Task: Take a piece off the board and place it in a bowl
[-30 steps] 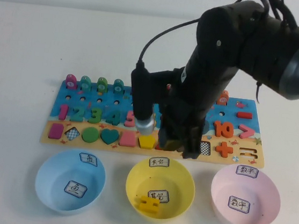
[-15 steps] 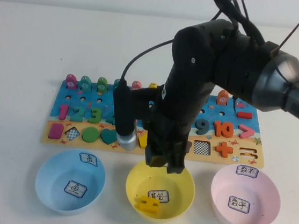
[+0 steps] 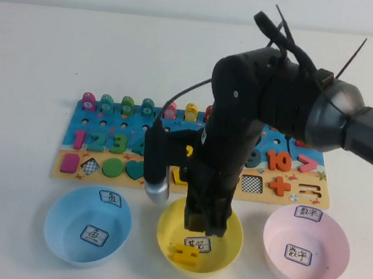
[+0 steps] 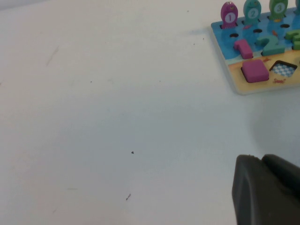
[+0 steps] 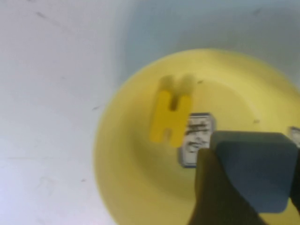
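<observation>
1. White, matt tabletop [image 3: 33,61], faintly scuffed and specked; a pale wall band runs along the far edge. Nothing more of the room shows.
2. Board [image 3: 108,120]: long wooden puzzle with blue and sandy print, lying across the middle of the table. Coloured numbers 1 to 4 and 10 are readable; a row of numbered pegs lines its far edge, shape pieces its near edge, with plus and equals signs at the right end.
3. Light blue bowl [image 3: 61,230], toward the near left corner, carries two white handwritten labels in Chinese script.
4. Yellow bowl [image 3: 232,242], centre of the near edge, has two such labels, partly hidden; a yellow piece [image 3: 185,254] lies inside.
5. Pink bowl [image 3: 324,263], toward the near right corner, has two labels, each with two characters.
6. Right arm, black, bears the partial lettering "PIPE" on its grey link. Right gripper [image 3: 203,227] hangs over the yellow bowl, fingers clamped on the piece [image 5: 255,168], a slate-blue square block held above the bowl's interior, off the board.
7. Left gripper [image 4: 267,187] sits low over bare table beyond the board's left end; its fingers are together.
</observation>
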